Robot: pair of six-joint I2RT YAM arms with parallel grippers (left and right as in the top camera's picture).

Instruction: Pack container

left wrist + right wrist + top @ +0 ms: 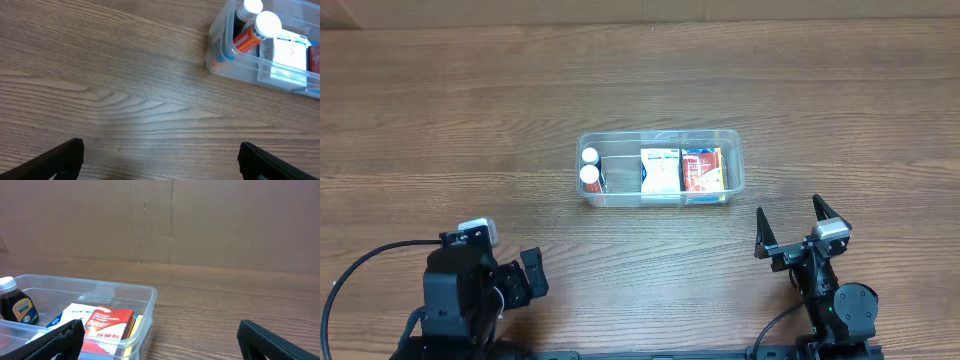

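The clear plastic container (735, 150) sits at the middle of the wooden table. It holds two white-capped bottles (590, 176) at its left end, a white and blue box (660, 170) and a red box (702, 168). It also shows in the left wrist view (220, 52) and the right wrist view (145, 300). My left gripper (525, 275) is open and empty, near the front left, well short of the container. My right gripper (792, 226) is open and empty, near the front right, off to the right of the container's right end.
A brown cardboard wall (170, 220) stands behind the table's far edge. Bare wood table surface lies all round the container.
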